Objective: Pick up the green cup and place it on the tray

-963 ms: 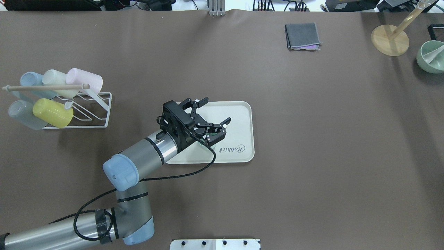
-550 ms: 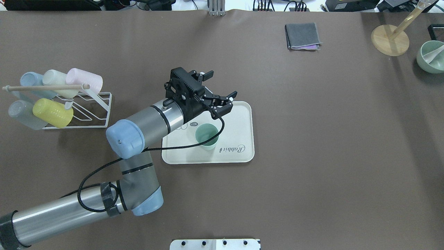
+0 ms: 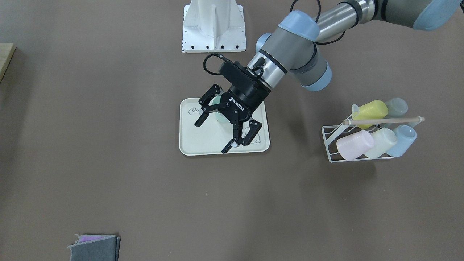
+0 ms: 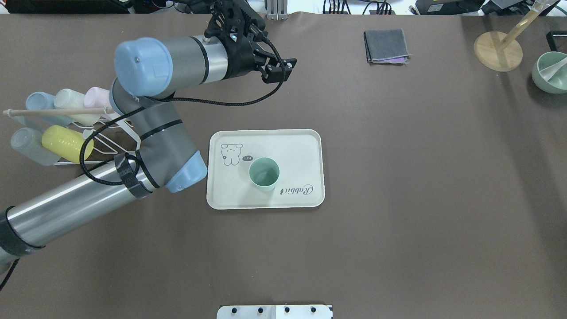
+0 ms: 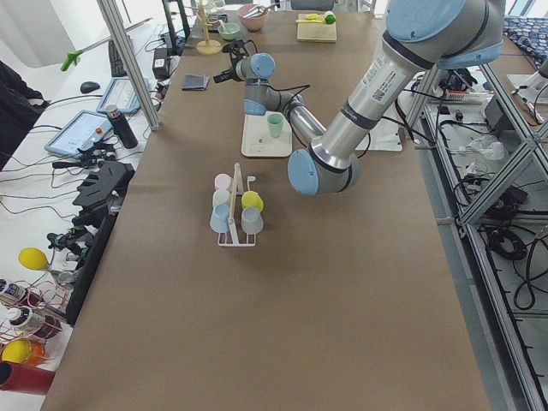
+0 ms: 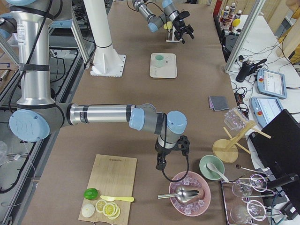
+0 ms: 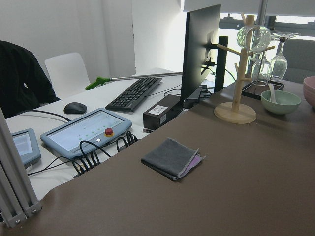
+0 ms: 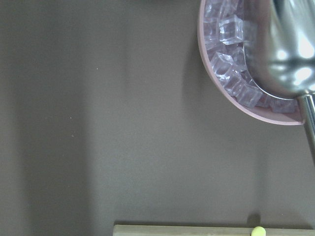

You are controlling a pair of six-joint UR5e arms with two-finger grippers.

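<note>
The green cup (image 4: 264,173) stands upright, mouth up, on the tray (image 4: 305,146), between the bunny drawing and the "Rabbit" lettering and clear of the rim. It looks settled there, so the placing seems done. The tray lies near the middle of the surface's length, about midway between the robot's edge and the far edge. The left arm (image 4: 190,60) holds the left jaws high, spread wide and empty, probably lifted so as not to knock the cup. The right arm (image 6: 103,115) hangs at the right end by a pink bowl of ice (image 6: 190,193); the right jaws are wide apart. A second ago the left jaws were low over the tray about the cup; since then they have risen and swung toward the far edge, while the tray has kept its place
</note>
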